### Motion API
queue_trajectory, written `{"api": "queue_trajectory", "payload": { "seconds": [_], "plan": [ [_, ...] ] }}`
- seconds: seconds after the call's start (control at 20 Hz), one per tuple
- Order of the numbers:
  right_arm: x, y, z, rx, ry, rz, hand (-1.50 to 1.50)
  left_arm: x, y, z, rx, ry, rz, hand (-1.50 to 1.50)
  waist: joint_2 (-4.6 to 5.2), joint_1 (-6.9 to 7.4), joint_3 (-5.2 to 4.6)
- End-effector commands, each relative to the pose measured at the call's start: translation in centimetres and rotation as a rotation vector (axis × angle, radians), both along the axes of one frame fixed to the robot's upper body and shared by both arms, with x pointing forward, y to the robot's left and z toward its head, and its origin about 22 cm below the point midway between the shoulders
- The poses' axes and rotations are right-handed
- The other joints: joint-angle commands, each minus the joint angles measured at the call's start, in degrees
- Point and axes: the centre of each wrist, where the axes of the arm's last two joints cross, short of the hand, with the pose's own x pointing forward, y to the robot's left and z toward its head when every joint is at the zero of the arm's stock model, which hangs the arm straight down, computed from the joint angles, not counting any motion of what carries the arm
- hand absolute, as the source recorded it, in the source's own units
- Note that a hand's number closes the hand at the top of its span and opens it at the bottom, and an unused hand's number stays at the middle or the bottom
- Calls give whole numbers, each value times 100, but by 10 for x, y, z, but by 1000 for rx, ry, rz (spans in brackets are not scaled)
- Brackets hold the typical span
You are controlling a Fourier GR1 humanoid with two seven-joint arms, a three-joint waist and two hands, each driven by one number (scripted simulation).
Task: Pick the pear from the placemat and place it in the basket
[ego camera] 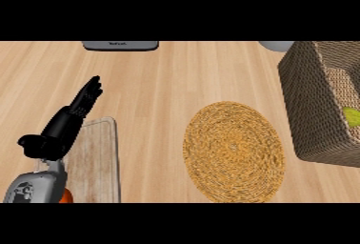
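A yellow-green pear (352,116) lies inside the woven basket (309,95) at the right edge, only partly in view. The round straw placemat (233,151) sits at the centre right of the counter with nothing on it. My left hand (67,125) stands at the lower left, fingers straight and pointing up and away, holding nothing. My right hand shows nowhere in the head view.
A pale wooden cutting board (95,162) lies under my left forearm, with a bit of something orange (67,196) at its lower end. A grey appliance (120,45) sits at the far edge, and a pale rounded object (276,45) peeks in beside the basket.
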Motion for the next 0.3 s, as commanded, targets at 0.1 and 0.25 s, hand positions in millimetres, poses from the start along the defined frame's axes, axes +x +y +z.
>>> {"api": "queue_trajectory", "payload": {
  "seconds": [0.1, 0.25],
  "plan": [
    [-5, -14, 13, 208, -71, -34, -150, 5, 11, 4, -15, 4, 17, 0, -13, -19, -2],
    [-34, -53, 19, 275, 14, -12, -150, 3, 10, 13, -3, 2, 14, 0, -16, -35, 1]
  ]
}}
